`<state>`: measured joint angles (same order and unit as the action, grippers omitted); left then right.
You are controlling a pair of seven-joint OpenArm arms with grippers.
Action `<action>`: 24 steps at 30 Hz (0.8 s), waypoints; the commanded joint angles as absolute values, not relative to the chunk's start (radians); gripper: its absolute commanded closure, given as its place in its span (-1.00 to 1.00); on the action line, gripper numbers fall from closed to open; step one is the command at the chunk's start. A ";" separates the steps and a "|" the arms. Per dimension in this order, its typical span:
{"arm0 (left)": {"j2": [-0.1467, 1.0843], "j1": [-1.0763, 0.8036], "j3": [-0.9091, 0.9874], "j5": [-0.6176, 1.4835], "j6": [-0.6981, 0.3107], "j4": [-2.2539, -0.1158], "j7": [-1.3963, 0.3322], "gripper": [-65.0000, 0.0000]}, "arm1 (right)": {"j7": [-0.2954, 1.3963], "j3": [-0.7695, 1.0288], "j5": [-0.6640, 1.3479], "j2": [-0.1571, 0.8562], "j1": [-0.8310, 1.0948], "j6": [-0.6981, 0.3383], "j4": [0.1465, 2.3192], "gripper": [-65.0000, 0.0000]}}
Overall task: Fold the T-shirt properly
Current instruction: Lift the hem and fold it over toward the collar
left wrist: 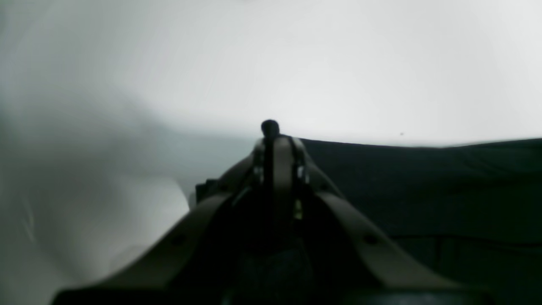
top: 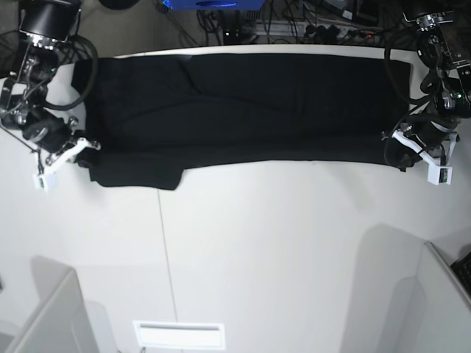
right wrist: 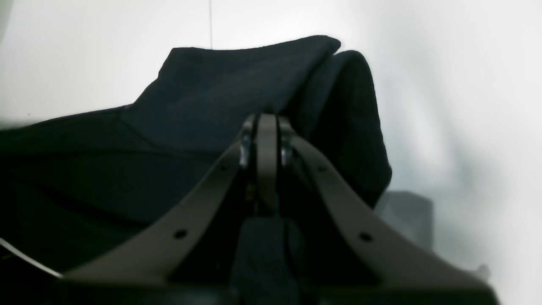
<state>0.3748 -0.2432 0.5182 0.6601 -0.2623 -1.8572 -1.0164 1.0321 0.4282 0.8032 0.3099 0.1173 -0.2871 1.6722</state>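
Note:
The black T-shirt [top: 243,110] lies stretched in a long band across the far part of the white table [top: 280,235]; no print or label shows. My left gripper [top: 394,151] is at the shirt's right end, my right gripper [top: 82,149] at its left end near a small flap hanging toward the front. In the left wrist view my left gripper [left wrist: 277,142] is shut, a dark nub of cloth at its tip, with the shirt [left wrist: 423,182] to its right. In the right wrist view my right gripper [right wrist: 266,120] is shut on a raised bunch of the shirt [right wrist: 220,84].
Cables and a blue box [top: 210,4] lie behind the table's far edge. Grey panels stand at the lower left [top: 40,316] and lower right [top: 441,301]. A white slotted plate [top: 178,334] sits at the front edge.

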 commanded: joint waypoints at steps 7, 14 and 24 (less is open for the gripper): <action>0.415 -0.274 0.526 0.667 -0.263 -1.896 -1.000 1.00 | 1.156 0.559 0.808 0.283 0.134 -0.292 1.778 1.00; 0.417 -0.317 0.527 0.665 -0.263 -1.908 -1.000 1.00 | 1.190 0.564 0.808 0.242 0.188 -0.292 1.865 1.00; 0.437 -0.395 0.590 0.668 -0.265 -1.946 -1.000 1.00 | 1.216 0.565 0.808 0.229 0.265 -0.292 1.926 1.00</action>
<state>0.4187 -0.3969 0.5819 0.6624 -0.2626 -1.9270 -1.0142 1.2339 0.5583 0.7952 0.2142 0.2729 -0.2878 1.9057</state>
